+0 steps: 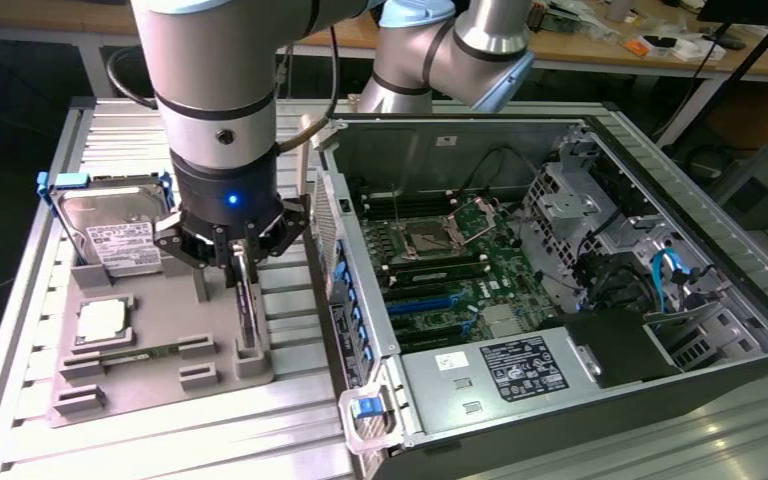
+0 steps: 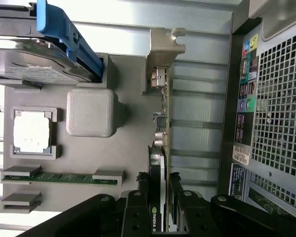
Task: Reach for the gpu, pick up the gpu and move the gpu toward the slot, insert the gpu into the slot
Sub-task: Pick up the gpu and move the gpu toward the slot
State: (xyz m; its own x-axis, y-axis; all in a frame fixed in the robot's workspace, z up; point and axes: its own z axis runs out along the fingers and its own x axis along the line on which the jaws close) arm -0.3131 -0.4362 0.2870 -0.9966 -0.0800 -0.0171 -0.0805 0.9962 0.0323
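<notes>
Okay, we see the gripper (image 1: 239, 262) (image 2: 159, 180) down over the gpu (image 1: 245, 315) (image 2: 164, 113), partly closed, with one finger (image 2: 140, 197) on each flat face of the card. In the wrist view no gap shows on either side, so we mark it as clamped on the gpu. The gpu stands on its long edge in a groove of the grey holder (image 1: 157, 375) (image 2: 89, 163), along the holder edge nearest the computer case (image 1: 704, 260) (image 2: 281, 98), and is not lifted out. Its metal bracket (image 2: 164, 47) is at the end away from the gripper. The holder sits on the ribbed metal counter (image 1: 157, 440) (image 2: 197, 24), on the exterior view's left of the case. On the same holder we tag a hard drive (image 1: 115, 235) (image 2: 34, 54) in a blue frame, a square silver chip (image 1: 101, 320) (image 2: 32, 131) in its pocket, a green memory stick (image 1: 131, 352) (image 2: 59, 177) on edge, and a plain grey block (image 2: 90, 112) next to the gpu. The case lies open on its side with the motherboard (image 1: 451, 270) showing. The blue slots (image 1: 424, 297) on the board are well apart from the gpu, with the case wall between them.
</notes>
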